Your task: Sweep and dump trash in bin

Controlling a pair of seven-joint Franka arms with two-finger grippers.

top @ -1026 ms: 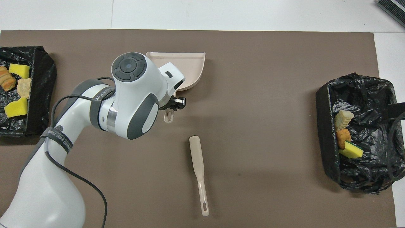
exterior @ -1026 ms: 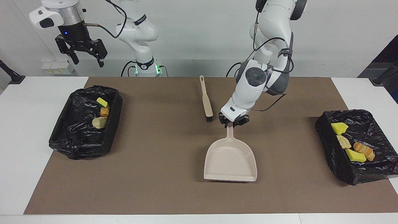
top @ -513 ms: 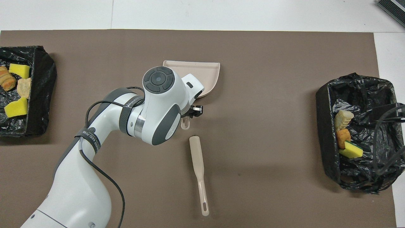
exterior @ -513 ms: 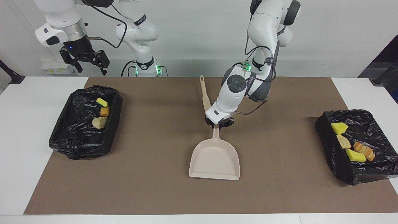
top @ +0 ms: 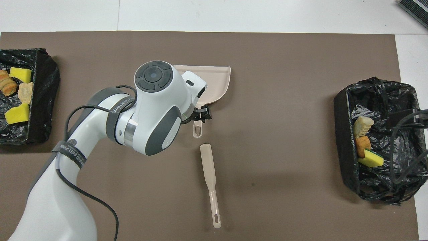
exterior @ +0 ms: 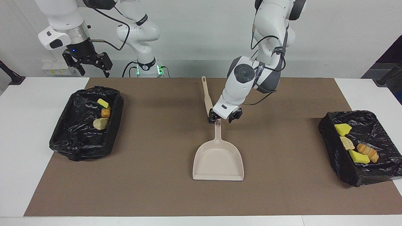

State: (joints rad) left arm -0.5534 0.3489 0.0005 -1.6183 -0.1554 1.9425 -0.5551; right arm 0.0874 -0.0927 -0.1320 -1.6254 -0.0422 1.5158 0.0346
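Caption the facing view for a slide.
Left gripper open above dustpan handle; trash sits in both bins.

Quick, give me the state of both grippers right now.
Left gripper: jaws open, over the dustpan handle, holding nothing.
Right gripper: jaws open, empty, raised near the bin at its end, waiting.

Even, bright overhead light filled the scene, leaving soft, faint shadows on the brown mat (exterior: 157,150) beneath the left arm (top: 147,110) and beside both bins. The crumpled black bin liner (exterior: 80,131) caught small glints of glare. Both views stayed sharp to the edges, with no motion blur and little visible distortion.
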